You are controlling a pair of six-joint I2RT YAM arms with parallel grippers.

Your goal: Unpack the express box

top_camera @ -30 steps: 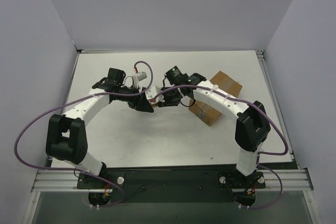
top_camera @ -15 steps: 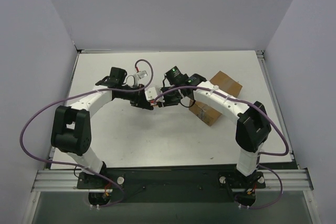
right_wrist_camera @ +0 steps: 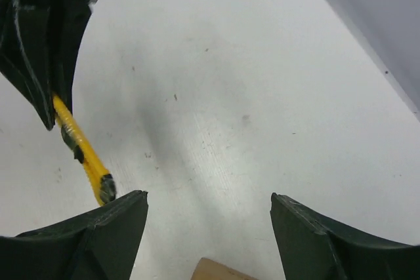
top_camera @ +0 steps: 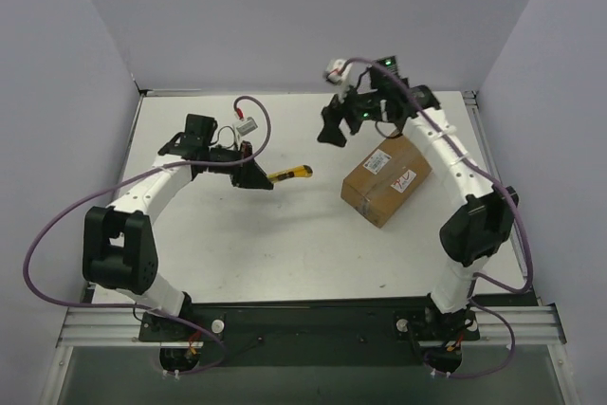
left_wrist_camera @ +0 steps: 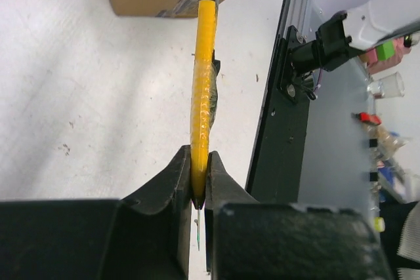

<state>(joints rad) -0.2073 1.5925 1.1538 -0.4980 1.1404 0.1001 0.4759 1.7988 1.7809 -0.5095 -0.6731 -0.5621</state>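
Top view: since the earlier frame the arms have separated. The right tool [top_camera: 343,126], jaws apart and empty, has risen toward the far wall, uncovering the express box [top_camera: 384,180] on the counter [top_camera: 285,244]. The left tool [top_camera: 261,177] is clamped on a yellow utility knife [top_camera: 289,175], which lies left of the box and clear of it. Left wrist view: the box lies beyond the knife's far end. Right wrist view: a box corner shows between the spread jaws.

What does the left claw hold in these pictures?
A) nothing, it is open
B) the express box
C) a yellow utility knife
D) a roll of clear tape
C: in the left wrist view the left claw is shut on the yellow utility knife, with one finger on each side of the knife's end, and the express box lies apart from it.
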